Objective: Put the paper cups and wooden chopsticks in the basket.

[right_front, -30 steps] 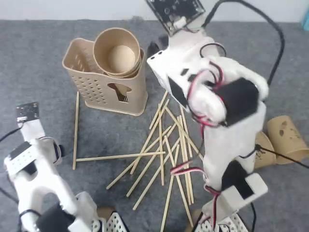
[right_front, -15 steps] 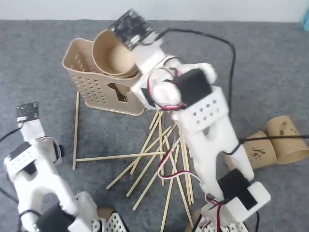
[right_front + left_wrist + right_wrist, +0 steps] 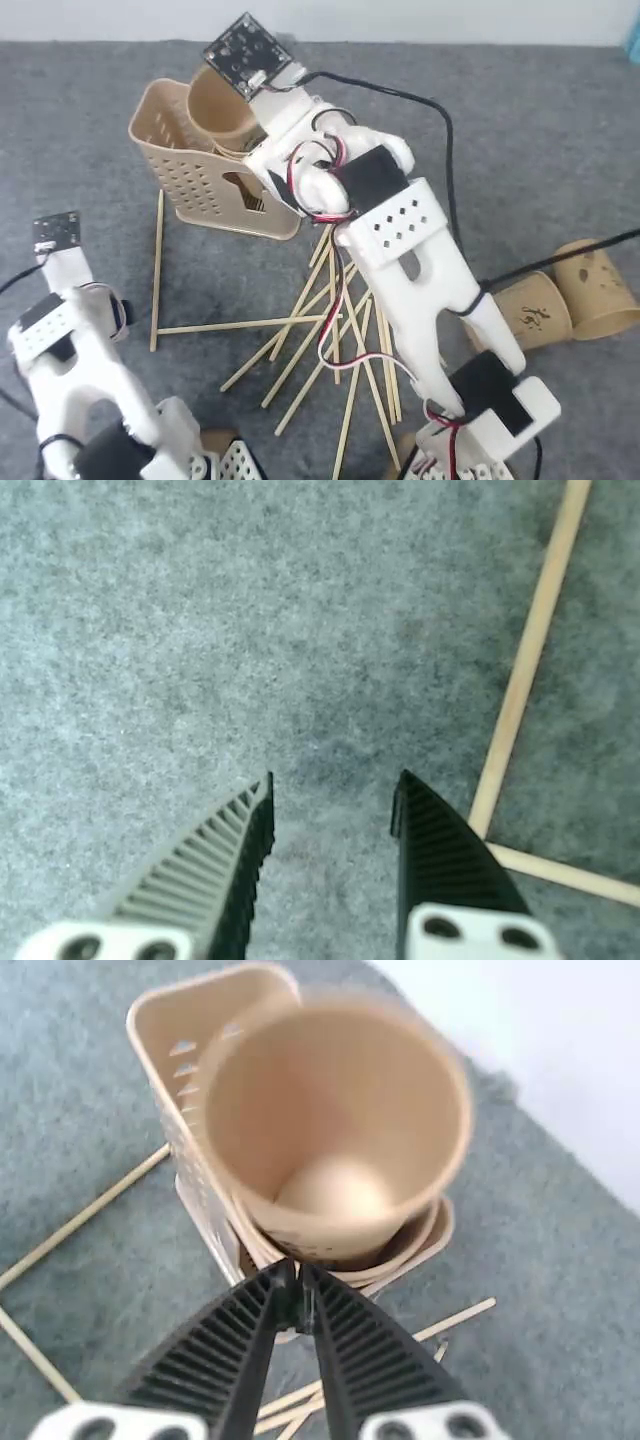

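Logging right gripper (image 3: 297, 1282) fingers pressed shut, tips against tilted paper cup (image 3: 330, 1140) nested in basket (image 3: 165, 1070). Left gripper (image 3: 335, 800) fingers apart, low over grey mat (image 3: 200, 630) beside two chopsticks (image 3: 530, 650). Loose chopsticks (image 3: 250, 324) strewn near basket; two more cups (image 3: 545, 320) lying sideways, well apart from basket.

A grey felt-covered table (image 3: 560, 130) carries a tan basket (image 3: 190, 180), scattered chopsticks (image 3: 250, 323) beside it, and two paper cups (image 3: 530, 312) on their sides, well apart from it.

Overhead cam + 2 close wrist cams; basket (image 3: 190, 185) (image 3: 176, 1085) shared w/ R.
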Robot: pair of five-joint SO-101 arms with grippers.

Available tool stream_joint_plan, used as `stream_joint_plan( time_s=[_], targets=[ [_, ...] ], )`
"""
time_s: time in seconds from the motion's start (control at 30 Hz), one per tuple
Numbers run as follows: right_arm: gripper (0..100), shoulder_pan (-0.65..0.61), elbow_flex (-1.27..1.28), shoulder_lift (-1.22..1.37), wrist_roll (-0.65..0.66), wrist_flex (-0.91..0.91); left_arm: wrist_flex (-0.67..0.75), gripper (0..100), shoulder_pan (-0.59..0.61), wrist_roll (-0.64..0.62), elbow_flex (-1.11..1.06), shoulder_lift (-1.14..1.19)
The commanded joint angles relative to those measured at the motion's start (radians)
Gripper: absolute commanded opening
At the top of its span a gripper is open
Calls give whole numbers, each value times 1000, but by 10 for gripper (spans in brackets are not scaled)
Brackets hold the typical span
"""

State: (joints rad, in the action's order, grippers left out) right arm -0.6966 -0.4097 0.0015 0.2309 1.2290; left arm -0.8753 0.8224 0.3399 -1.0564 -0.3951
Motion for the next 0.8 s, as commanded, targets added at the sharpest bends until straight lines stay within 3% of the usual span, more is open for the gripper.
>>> stream_joint_plan(
  time_s=[0.0,0.2,0.33,0.47,0.57,0.77],
  targets=[
    [9,-1,-63,-91,3,-19,17,187,-9,2,2,-38],
    [12,4,-60,-214,12,203,18,187,-9,3,2,-38],
    [13,84,-58,-337,12,410,18,187,-9,5,2,-38],
    [13,275,-52,-415,12,567,18,187,-9,8,2,-38],
    [13,486,58,-473,23,567,18,187,-9,8,2,-38],
    [87,716,443,-515,288,549,18,187,-9,8,2,-38]
  ],
)
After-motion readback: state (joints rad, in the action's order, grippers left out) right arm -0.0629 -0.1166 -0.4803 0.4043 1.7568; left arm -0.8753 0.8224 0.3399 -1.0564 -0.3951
